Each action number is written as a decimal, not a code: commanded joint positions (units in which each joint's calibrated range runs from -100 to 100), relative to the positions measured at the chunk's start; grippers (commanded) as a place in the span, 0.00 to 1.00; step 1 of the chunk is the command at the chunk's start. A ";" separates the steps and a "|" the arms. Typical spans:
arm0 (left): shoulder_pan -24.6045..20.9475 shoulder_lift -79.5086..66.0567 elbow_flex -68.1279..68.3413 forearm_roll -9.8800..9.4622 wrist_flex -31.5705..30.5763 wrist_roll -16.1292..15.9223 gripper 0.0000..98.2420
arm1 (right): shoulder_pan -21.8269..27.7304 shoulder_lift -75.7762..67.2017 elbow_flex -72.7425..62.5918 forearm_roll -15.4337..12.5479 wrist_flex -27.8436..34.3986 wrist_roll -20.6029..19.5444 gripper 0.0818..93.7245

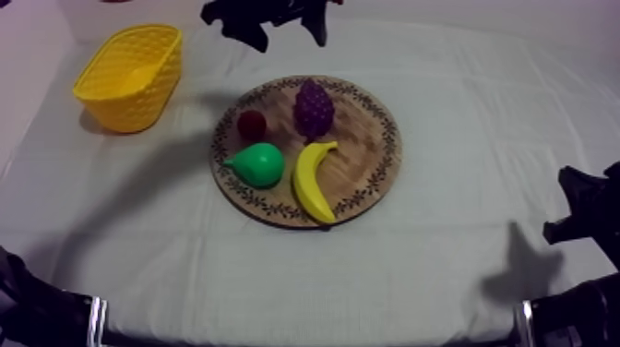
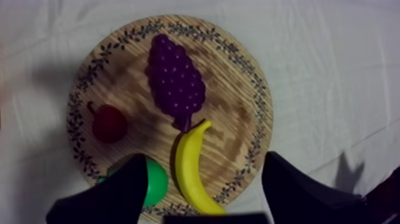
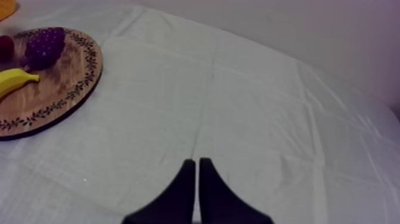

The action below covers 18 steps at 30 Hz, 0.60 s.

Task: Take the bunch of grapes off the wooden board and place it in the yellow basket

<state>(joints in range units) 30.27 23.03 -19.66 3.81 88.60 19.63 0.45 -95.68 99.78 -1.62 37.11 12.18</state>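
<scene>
Purple and knobbly, the bunch of grapes is lying on the far half of the wooden board, untouched, with its stem end pointing at the tip of the banana and sitting just beside it. A small red fruit is sitting next to the grapes on the side toward the yellow basket. A pear is lying in front of that fruit, near the board's closer rim. The basket is standing off the board on the grey-white cloth, toward the far left of the table.

From where I'm standing, the left gripper is hanging above the board and angled down toward the fruit. Its two black fingers are spread wide with nothing between them, one over the pear and the other over the board's rim beyond the banana. They are staying clear of the grapes.

At the right side of the table the right gripper is sitting low over bare cloth. It is pressing its fingers together into a narrow wedge and gripping nothing, and the board is lying off to one side of it.
</scene>
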 commanded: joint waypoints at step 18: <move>-2.45 15.51 -1.60 4.52 -5.79 -3.90 0.76 | 0.00 0.00 -0.01 -0.02 0.07 0.01 0.00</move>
<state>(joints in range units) 27.95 36.70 -20.84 8.16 82.83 15.96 0.45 -95.68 99.78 -1.62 37.19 12.18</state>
